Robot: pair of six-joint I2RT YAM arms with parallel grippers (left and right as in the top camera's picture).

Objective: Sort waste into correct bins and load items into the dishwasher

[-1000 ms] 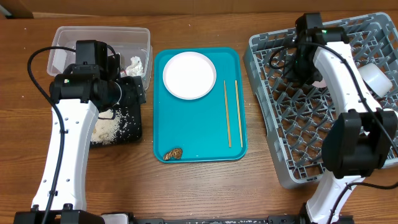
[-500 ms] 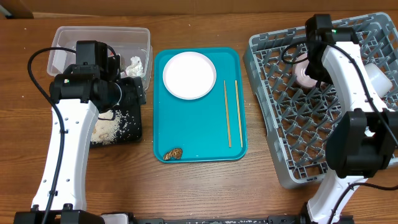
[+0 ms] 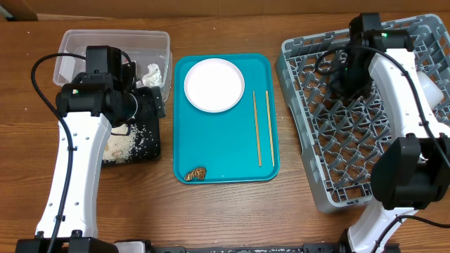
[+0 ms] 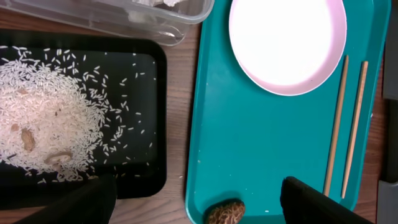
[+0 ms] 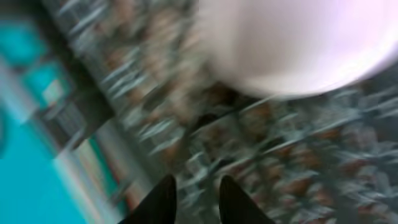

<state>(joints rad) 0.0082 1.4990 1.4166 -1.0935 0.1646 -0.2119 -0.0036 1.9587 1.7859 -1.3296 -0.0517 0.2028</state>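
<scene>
On the teal tray (image 3: 225, 151) lie a round white plate (image 3: 214, 84), two wooden chopsticks (image 3: 264, 126) and a brown food scrap (image 3: 196, 173). My left gripper (image 4: 199, 205) hangs open above the black tray's far right corner. White rice (image 4: 43, 118) covers the black tray (image 4: 143, 180). A white tissue (image 3: 151, 72) sits in the clear tub (image 3: 116, 42). My right gripper (image 5: 199, 199) is over the grey dish rack (image 3: 337, 161), narrowly open and empty, a pale bowl (image 5: 292, 43) blurred ahead of it.
A white cup or bowl (image 3: 425, 88) rests at the rack's right side. The right arm (image 3: 394, 91) crosses the rack's far half. The left arm (image 3: 77, 154) lies over the black tray's left edge. Bare wood runs along the table's front.
The right gripper has moved only slightly over the rack; a pale bowl seen in the rack half a second ago is now under the arm. The left arm has not moved.
</scene>
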